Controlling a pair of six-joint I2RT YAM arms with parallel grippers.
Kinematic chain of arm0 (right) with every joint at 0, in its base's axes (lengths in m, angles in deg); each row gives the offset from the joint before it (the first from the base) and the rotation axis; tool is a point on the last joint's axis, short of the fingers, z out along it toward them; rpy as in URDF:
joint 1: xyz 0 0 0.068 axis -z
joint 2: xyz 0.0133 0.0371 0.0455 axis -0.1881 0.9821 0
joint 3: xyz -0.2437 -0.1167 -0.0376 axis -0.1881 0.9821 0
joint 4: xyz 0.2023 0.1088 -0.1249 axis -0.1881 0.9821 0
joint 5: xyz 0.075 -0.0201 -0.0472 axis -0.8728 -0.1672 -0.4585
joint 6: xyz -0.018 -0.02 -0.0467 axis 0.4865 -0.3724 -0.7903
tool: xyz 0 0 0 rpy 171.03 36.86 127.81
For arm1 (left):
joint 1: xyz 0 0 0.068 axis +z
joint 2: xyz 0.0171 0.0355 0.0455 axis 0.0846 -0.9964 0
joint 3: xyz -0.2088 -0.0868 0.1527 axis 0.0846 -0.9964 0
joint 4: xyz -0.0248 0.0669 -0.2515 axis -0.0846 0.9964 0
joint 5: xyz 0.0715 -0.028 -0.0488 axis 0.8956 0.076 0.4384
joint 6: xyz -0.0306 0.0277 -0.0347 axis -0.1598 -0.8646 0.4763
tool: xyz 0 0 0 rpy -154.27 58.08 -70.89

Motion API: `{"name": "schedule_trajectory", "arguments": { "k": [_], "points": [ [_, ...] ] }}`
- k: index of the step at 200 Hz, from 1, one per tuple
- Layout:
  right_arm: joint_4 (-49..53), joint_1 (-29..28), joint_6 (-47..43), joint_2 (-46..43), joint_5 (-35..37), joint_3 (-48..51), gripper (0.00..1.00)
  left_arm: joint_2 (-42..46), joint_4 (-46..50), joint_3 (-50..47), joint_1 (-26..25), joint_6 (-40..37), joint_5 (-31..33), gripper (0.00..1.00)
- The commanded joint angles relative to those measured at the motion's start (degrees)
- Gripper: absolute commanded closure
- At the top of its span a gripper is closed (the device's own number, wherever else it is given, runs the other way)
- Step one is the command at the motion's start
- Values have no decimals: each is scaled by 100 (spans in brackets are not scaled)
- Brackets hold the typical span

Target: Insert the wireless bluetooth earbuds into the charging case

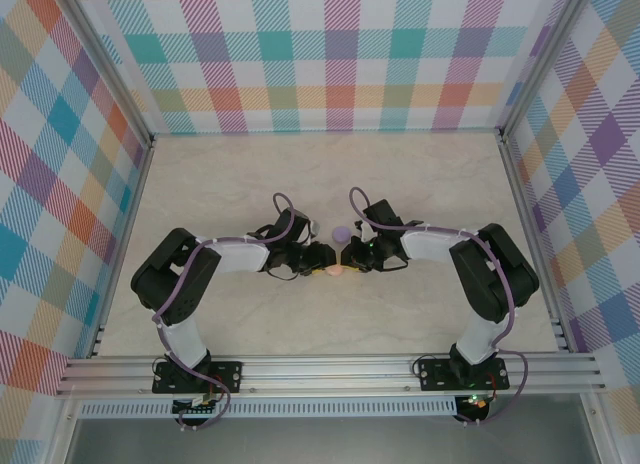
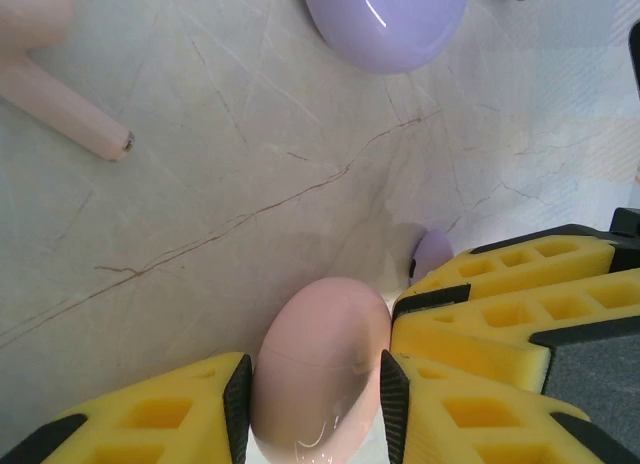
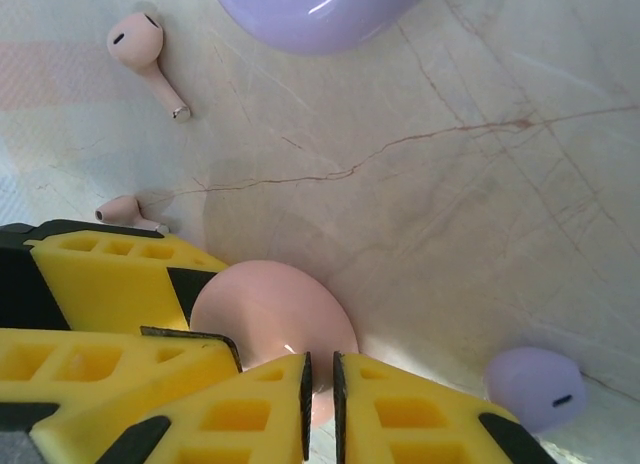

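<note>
The pink charging case [image 2: 320, 354] stands on edge on the marble table, and my left gripper [image 2: 315, 399] is closing on it across its width. My right gripper [image 3: 320, 404] comes in from the other side. Its jaws are almost together, their tips against the side of the pink case [image 3: 270, 319]. In the top view the two grippers meet over the case [image 1: 335, 271] at mid-table. Two pink earbuds lie loose: one [image 3: 140, 49] farther off, one [image 3: 125, 212] beside the left gripper's fingers. A purple earbud [image 3: 538, 384] lies close to the right gripper.
A shut purple case [image 1: 340, 231] sits just behind the pink one, large in the left wrist view as the purple case [image 2: 385, 19]. The purple earbud [image 2: 432, 252] lies by the right gripper's yellow fingers [image 2: 500, 304]. Checked walls enclose the table.
</note>
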Motion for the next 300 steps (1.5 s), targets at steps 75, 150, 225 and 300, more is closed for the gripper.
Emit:
{"name": "schedule_trajectory", "arguments": {
  "k": [75, 150, 225, 300],
  "points": [
    [198, -71, 14, -131, 201, -89, 83, 64, -170, -15, -80, 107, -56, 82],
    [311, 141, -555, -2078, 826, 180, 47, 1759, -549, -475, 46, -481, 712, 84],
    [-577, 1120, -1648, -3161, -2103, 120, 42, 3240, -1430, -174, 175, -1535, 481, 77],
    [-1647, 1151, -1305, -3365, -2975, -21, 45, 3140, -2188, 203, 184, -1259, -485, 80]
  ]
}}
